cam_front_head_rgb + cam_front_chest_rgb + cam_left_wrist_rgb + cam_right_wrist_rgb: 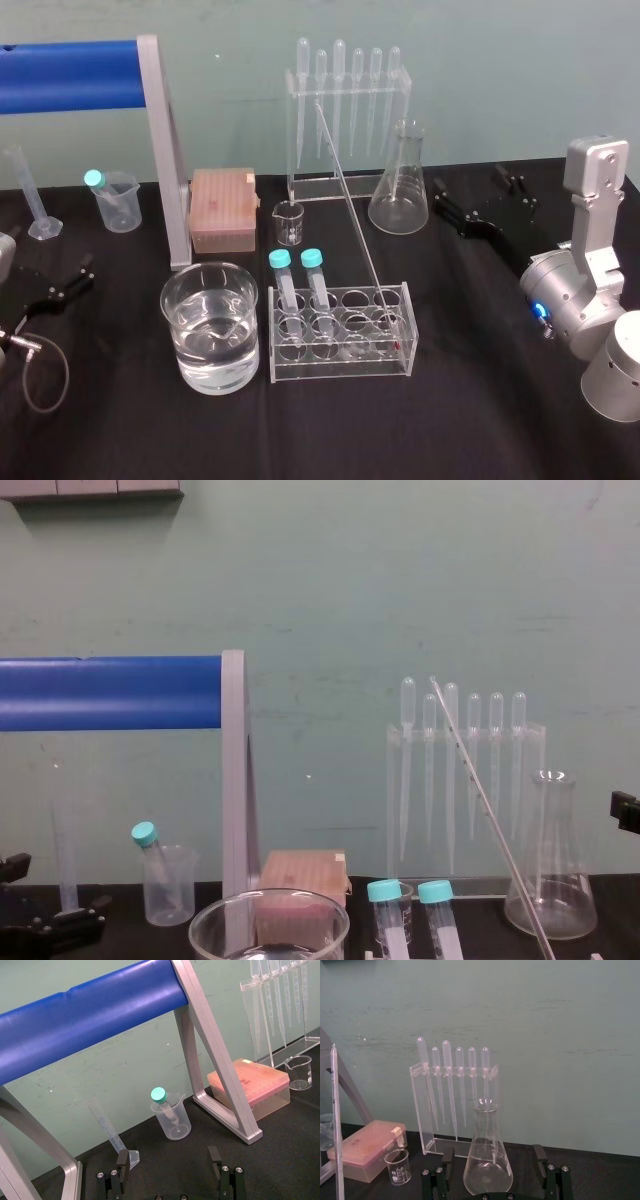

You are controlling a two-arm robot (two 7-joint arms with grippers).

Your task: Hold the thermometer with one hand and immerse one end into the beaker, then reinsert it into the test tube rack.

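Thermometer [350, 200] leans in test tube rack [338, 366] beside beaker [185, 345]; left hand [167, 1157] and right hand [493, 1155] lie spread empty, well clear.

The beaker [176, 300] is clear, glossy glass, as is the thin thermometer [352, 205]. The rack [340, 363] is clear, smooth acrylic. The table cover [470, 410] is matt black cloth. The right arm [562, 298] is silvery metal; the bar [70, 76] is smooth blue.
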